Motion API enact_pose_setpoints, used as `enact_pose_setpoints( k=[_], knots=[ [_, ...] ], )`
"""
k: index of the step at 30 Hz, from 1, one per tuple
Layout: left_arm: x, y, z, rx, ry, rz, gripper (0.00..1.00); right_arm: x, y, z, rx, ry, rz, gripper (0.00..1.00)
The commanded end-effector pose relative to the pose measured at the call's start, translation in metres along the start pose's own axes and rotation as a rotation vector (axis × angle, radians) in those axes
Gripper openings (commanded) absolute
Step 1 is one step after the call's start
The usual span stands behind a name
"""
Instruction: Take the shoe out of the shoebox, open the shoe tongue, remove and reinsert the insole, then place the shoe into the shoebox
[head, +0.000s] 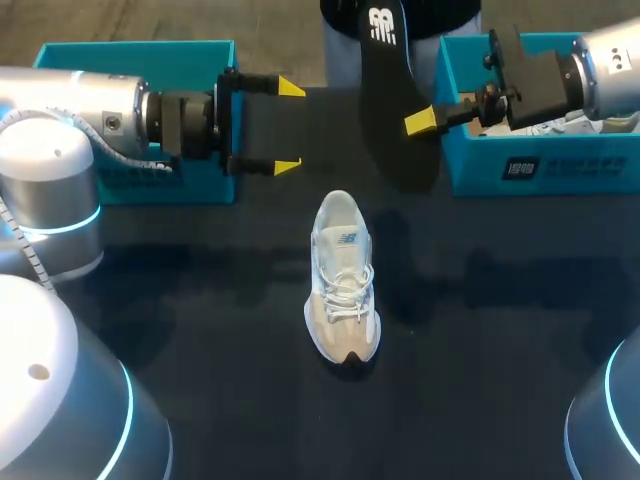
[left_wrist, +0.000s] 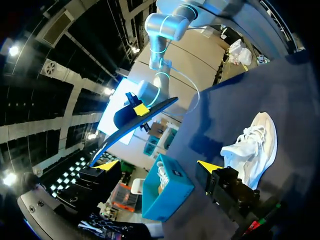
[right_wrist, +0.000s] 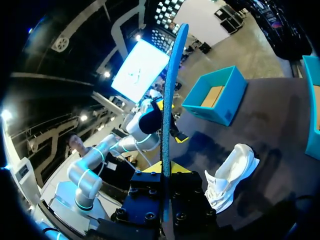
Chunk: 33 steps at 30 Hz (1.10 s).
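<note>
A white laced shoe (head: 343, 280) lies on the dark table's middle, toe toward me; it also shows as the shoe (left_wrist: 255, 145) and the shoe (right_wrist: 230, 175). My right gripper (head: 420, 122) is shut on the black insole (head: 392, 90), holding it in the air above the table behind the shoe. Seen from the right wrist, the insole (right_wrist: 170, 100) stands edge-on between that gripper's (right_wrist: 166, 170) fingers. My left gripper (head: 288, 127) hangs open and holds nothing, left of the insole and apart from it; its own view shows the left gripper (left_wrist: 157, 165) facing the insole (left_wrist: 135, 130).
A blue box (head: 135, 60) stands at the back left behind my left arm; its inside (right_wrist: 217, 95) shows only a brown bottom. Another blue box (head: 530, 165) at the back right holds a white shoe (head: 560, 125).
</note>
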<state>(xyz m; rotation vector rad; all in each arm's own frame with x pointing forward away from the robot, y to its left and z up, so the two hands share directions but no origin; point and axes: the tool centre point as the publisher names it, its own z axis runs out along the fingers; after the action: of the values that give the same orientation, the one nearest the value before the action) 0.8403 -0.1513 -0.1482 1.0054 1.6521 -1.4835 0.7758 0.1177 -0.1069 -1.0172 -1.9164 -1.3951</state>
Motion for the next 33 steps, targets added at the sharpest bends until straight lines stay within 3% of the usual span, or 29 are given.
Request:
enact_pose_setpoints(
  k=[1,10,14,22,33],
  knots=[
    [0.0,-0.001,0.0,-0.001,0.002,0.0,1.0,0.0,0.0,0.001,0.002,-0.003,0.002,0.0],
    [0.0,-0.001,0.0,-0.001,0.002,0.0,1.0,0.0,0.0,0.001,0.002,-0.003,0.002,0.0],
    [0.0,-0.002,-0.001,-0.035,0.078,-0.13,1.0,0.0,0.0,0.001,0.002,-0.003,0.002,0.0],
    [0.001,0.003,-0.014,-0.076,0.202,-0.369,1.0,-0.017,0.015,0.005,-0.057,-0.092,-0.226,0.0],
    [0.024,0.015,-0.026,-0.142,0.331,-0.487,1.0,-0.045,0.032,0.022,-0.147,-0.101,-0.465,0.0]
  ],
)
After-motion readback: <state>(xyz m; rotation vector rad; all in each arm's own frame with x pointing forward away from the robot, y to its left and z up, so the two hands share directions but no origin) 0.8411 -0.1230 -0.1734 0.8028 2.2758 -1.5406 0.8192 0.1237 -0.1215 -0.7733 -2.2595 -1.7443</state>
